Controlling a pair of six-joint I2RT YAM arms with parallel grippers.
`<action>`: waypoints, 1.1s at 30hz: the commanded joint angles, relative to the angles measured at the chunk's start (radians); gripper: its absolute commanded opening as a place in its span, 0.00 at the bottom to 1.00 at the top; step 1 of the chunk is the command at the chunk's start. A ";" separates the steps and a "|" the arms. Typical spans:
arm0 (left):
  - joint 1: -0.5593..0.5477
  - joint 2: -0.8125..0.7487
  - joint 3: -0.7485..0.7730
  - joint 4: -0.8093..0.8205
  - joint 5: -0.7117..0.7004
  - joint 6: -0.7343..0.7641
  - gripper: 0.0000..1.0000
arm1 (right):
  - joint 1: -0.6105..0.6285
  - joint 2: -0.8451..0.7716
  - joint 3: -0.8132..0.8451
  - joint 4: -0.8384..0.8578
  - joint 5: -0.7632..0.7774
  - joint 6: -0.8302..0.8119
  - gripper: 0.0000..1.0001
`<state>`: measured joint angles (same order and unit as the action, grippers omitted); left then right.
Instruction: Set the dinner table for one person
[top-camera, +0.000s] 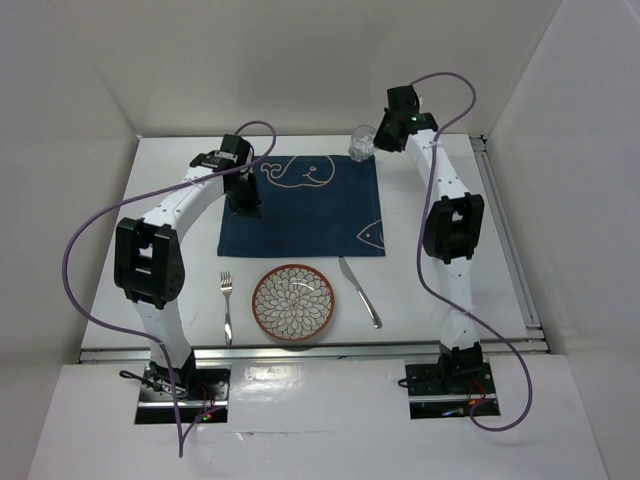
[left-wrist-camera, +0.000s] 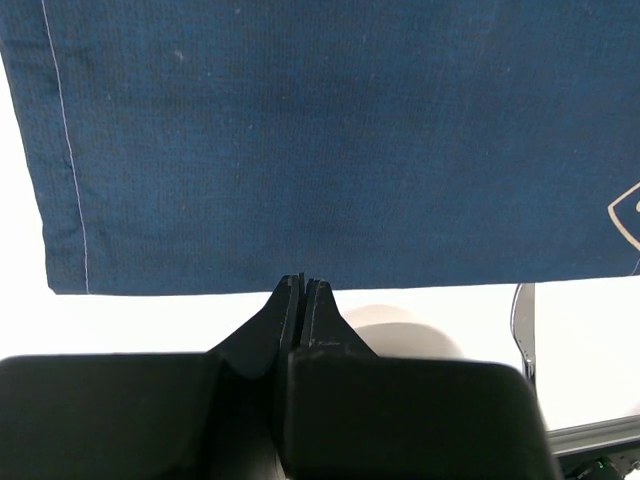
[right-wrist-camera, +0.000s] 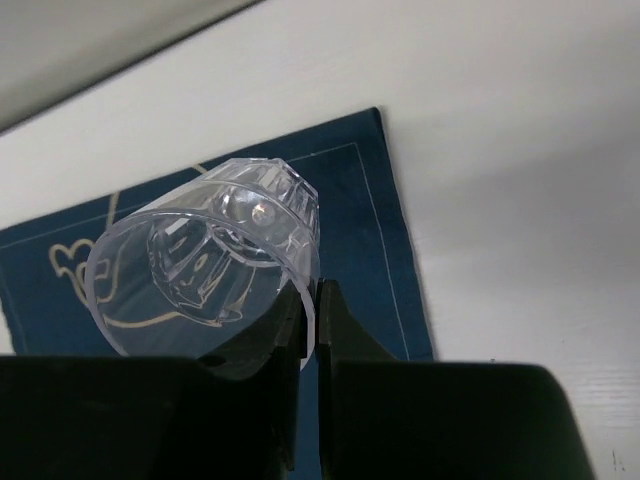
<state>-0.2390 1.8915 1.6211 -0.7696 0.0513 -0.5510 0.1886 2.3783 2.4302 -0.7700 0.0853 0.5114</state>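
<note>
right end effector (right-wrist-camera: 310, 290): pinching glass (right-wrist-camera: 200, 265) by its wall, tilted, at the mat's far right corner
left end effector (left-wrist-camera: 303, 283): pressed together at mat (left-wrist-camera: 320, 140) edge; cloth caught or not, cannot tell
counter (top-camera: 400, 290): beneath everything
step: level glass before setting it down; place above knife (top-camera: 360, 292)
count: one each of glass, mat, plate (top-camera: 292, 302), fork (top-camera: 227, 305), knife

My clear cup (right-wrist-camera: 200, 268) shiny, blue mat (left-wrist-camera: 320, 140) woven cloth, fork (top-camera: 227, 303) and knife (top-camera: 360, 292) shiny metal, my fingers (right-wrist-camera: 345, 345) dull black plastic
</note>
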 joint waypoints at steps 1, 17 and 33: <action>-0.003 -0.017 -0.006 -0.003 0.021 0.002 0.00 | 0.006 0.025 0.061 -0.006 -0.002 0.002 0.00; -0.003 0.001 -0.026 -0.013 0.012 0.020 0.00 | 0.006 0.139 0.061 0.057 0.030 0.012 0.00; -0.003 -0.183 -0.027 -0.063 -0.031 0.062 0.67 | 0.006 0.032 0.050 0.123 -0.039 0.042 0.84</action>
<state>-0.2390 1.8072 1.5967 -0.8181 0.0441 -0.5137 0.1902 2.5210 2.4409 -0.7071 0.0639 0.5491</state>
